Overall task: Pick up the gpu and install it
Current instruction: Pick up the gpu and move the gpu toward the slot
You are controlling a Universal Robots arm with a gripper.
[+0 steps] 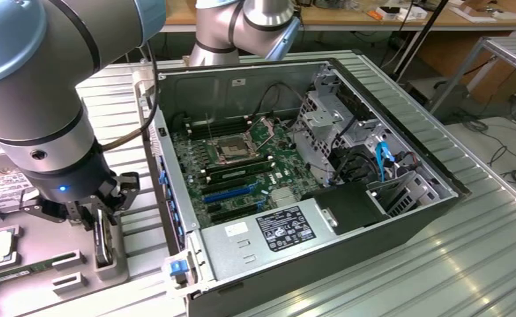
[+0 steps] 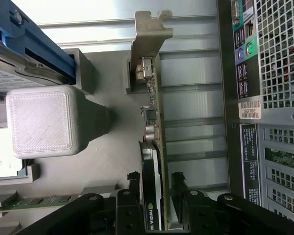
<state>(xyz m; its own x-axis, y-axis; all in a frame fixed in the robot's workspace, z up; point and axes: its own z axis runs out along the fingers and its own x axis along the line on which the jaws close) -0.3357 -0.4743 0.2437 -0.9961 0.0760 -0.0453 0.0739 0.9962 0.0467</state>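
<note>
1. One thin flat black graphics card with a silver metal bracket, the gpu [image 1: 105,247] [image 2: 152,161], stands on its long edge in one grey slotted holder [image 1: 110,272] [image 2: 112,161]. This is on the ribbed metal bench [image 1: 469,251], outside the case, at the exterior view's left.
2. One black tower computer case [image 1: 231,86] lies open on its side. It holds one green motherboard [image 1: 240,158].
3. One slim green memory stick [image 1: 24,271] lies in a tray beside the holder, well apart from the case.
4. The single grey and blue robot arm [image 1: 37,79] hangs its wrist straight down over the holder.
5. The one black end effector [image 1: 99,221] [image 2: 156,178] is lowered onto the top edge of the gpu.
6. Its two fingers [image 2: 134,188] are closed on the gpu, one on each face. The gpu is pinched between them.
7. In the wrist view the silver bracket [image 2: 151,34] sits at the card's far end from the fingers.
8. The card's lower edge is hidden in the holder, and its near end is cut off behind the end effector's body.
</note>
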